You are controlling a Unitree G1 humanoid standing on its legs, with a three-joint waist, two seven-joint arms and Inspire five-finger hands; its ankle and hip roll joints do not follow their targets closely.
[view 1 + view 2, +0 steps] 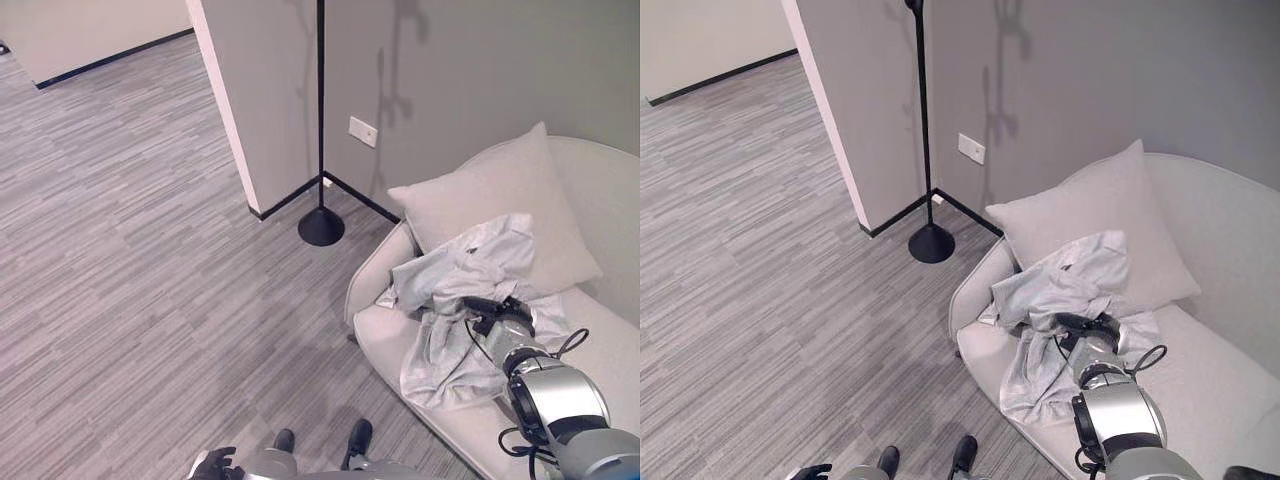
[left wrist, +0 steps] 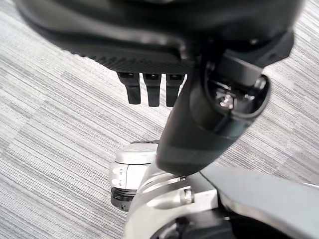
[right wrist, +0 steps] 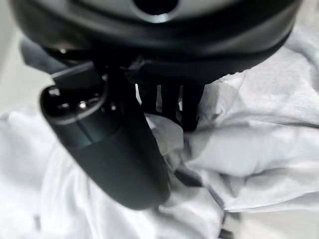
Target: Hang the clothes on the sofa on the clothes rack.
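While the crumpled pale grey garment (image 1: 462,300) lies heaped on the light grey sofa (image 1: 600,350) against the square beige cushion (image 1: 505,195), the right hand (image 1: 492,312) presses into its folds, fingers (image 3: 169,102) reaching straight into the cloth, not clenched. Near the wall corner stands the thin black clothes rack (image 1: 320,120). Low beside the body, the left hand (image 2: 152,87) hangs relaxed over the striped grey carpet floor (image 1: 130,230).

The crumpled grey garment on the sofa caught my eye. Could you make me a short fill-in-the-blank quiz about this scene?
1. The crumpled light grey garment lies on the pale ____.
2. Behind the garment a square beige ____ leans on the backrest.
3. The right robot hand rests on the ____.
4. The black clothes rack pole stands on the floor in a ____ of the walls.

Missing words: sofa; cushion; garment; corner
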